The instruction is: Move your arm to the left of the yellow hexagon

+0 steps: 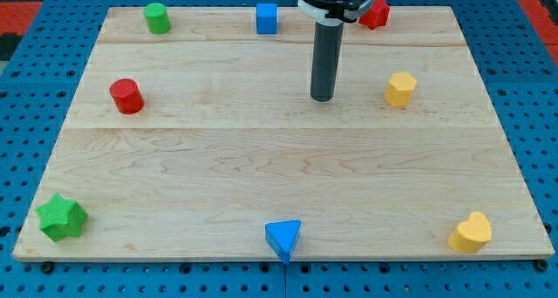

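Note:
The yellow hexagon (400, 89) sits on the wooden board (279, 176) at the view's upper right. My tip (323, 98) rests on the board to the left of the hexagon, about a block and a half's width of bare wood away, at nearly the same height in the view. The dark rod rises from the tip to the arm's mount at the view's top.
Red block (376, 14) top right, partly behind the arm. Blue cube (267, 18) top centre. Green cylinder (157, 18) top left. Red cylinder (126, 96) left. Green star (61, 217) bottom left. Blue triangle (283, 239) bottom centre. Yellow heart (471, 233) bottom right.

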You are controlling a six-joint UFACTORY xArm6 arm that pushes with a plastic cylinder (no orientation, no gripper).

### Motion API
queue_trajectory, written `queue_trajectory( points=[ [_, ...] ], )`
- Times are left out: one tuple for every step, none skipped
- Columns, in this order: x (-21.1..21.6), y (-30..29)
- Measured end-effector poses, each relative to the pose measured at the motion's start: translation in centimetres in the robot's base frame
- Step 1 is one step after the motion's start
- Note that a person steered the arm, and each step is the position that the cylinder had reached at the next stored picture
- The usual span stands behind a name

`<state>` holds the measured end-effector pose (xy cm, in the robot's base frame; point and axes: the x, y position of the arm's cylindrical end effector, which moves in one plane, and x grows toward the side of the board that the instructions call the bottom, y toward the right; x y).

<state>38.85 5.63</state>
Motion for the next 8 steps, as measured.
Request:
queue_trajectory(
  points=[
    [0.0, 0.2],
    [0.0, 0.4],
    [0.0, 0.6],
    [0.0, 0.8],
    [0.0, 1.1],
    [0.0, 1.4],
    [0.0, 1.6],
    [0.0, 1.8]
  ],
)
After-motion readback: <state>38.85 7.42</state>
